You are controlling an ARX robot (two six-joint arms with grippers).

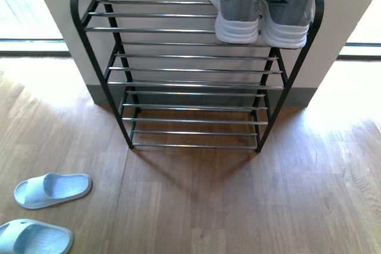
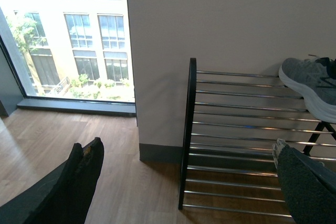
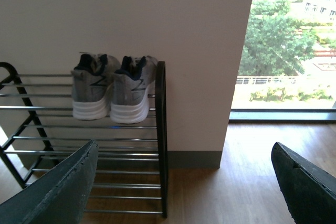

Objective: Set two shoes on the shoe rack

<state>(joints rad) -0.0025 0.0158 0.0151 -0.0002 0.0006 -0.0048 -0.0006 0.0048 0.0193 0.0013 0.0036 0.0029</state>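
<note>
Grey shoes [image 1: 262, 4] side by side, top tier, shoe rack [image 1: 178, 81]

a pair of grey knit sneakers with thick white soles and navy collars [image 3: 131, 95] stands close side by side on the top tier of a tall shoe rack of black metal uprights and thin silver rods [image 3: 160, 129], at the end just beside one black upright. the rack backs onto a plain white wall [image 3: 157, 14]. the right gripper [image 3: 184, 148] has its two dark padded fingers [image 3: 63, 187] spread wide with nothing between them, above a brown wooden floor [image 3: 236, 182]. a large window [image 3: 289, 45] shows green trees.
</note>
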